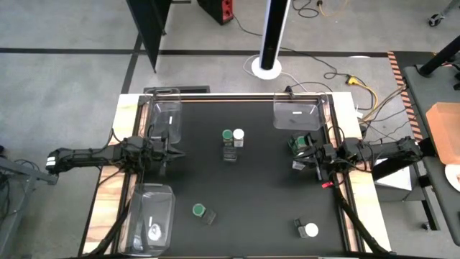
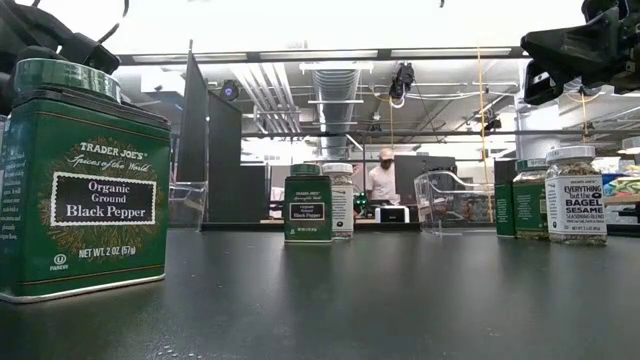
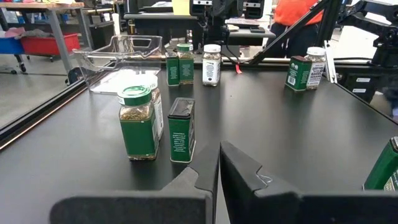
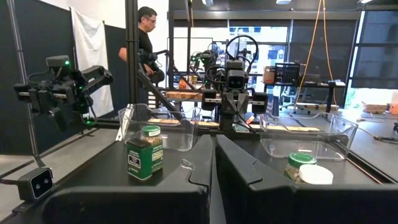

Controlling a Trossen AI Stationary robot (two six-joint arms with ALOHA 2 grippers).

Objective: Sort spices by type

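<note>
Several spice jars and green tins stand upright on the black mat. At the middle are a green-lid jar (image 1: pixel 228 135), a white-lid jar (image 1: pixel 238 134) and a green tin (image 1: pixel 230 152). A green-lid jar (image 1: pixel 199 210) stands near the near edge, and a white-lid jar (image 1: pixel 310 230) at the near right. Another green-lid jar (image 1: pixel 295 143) stands beside my right gripper (image 1: pixel 310 153). My left gripper (image 1: pixel 175 152) hovers at the mat's left side, pointing at the middle group (image 3: pixel 138 121). Both grippers are shut and hold nothing, left (image 3: pixel 219 168) and right (image 4: pixel 214 155).
Three clear trays sit on the mat: far left (image 1: pixel 164 115), far right (image 1: pixel 297 114) and near left (image 1: pixel 151 214). Open mat lies between the middle group and the near jars. A person (image 4: pixel 146 37) stands beyond the table.
</note>
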